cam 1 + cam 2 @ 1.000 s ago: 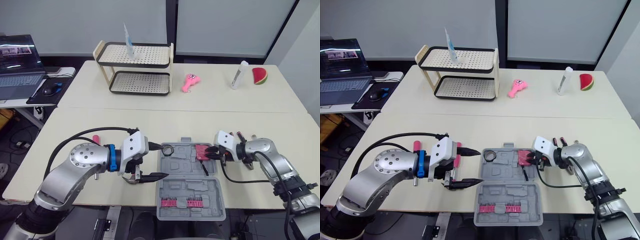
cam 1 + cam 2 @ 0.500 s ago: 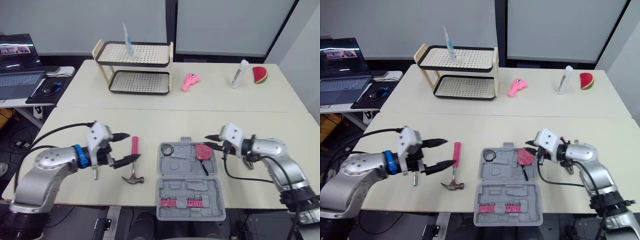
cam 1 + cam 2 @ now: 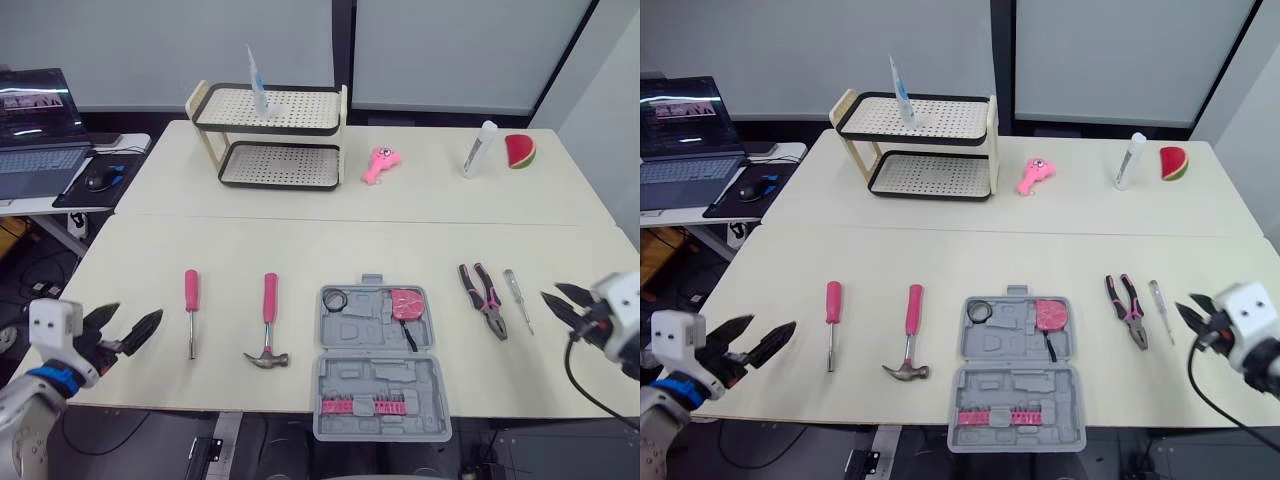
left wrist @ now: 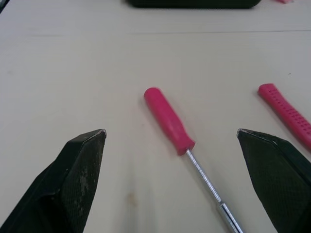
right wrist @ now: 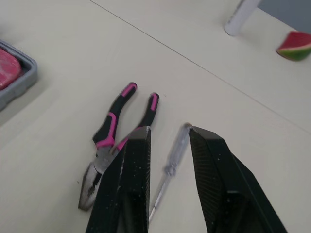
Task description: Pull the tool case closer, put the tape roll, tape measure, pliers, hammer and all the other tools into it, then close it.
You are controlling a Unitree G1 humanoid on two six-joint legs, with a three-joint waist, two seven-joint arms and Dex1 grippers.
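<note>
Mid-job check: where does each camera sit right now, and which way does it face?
Left and right eye: on the head, facing forward and down at the open tool case; left gripper and right gripper at the lower corners.
Left wrist: on the left arm, facing along its open fingers to the pink screwdriver and hammer.
Right wrist: on the right arm, facing past its fingers to the pliers and clear screwdriver.
Shared: the pliers show in the eye views and right wrist.

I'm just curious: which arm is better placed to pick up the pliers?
Right. The pliers lie close to the right gripper; the left gripper is beyond the case, by the pink screwdriver.
</note>
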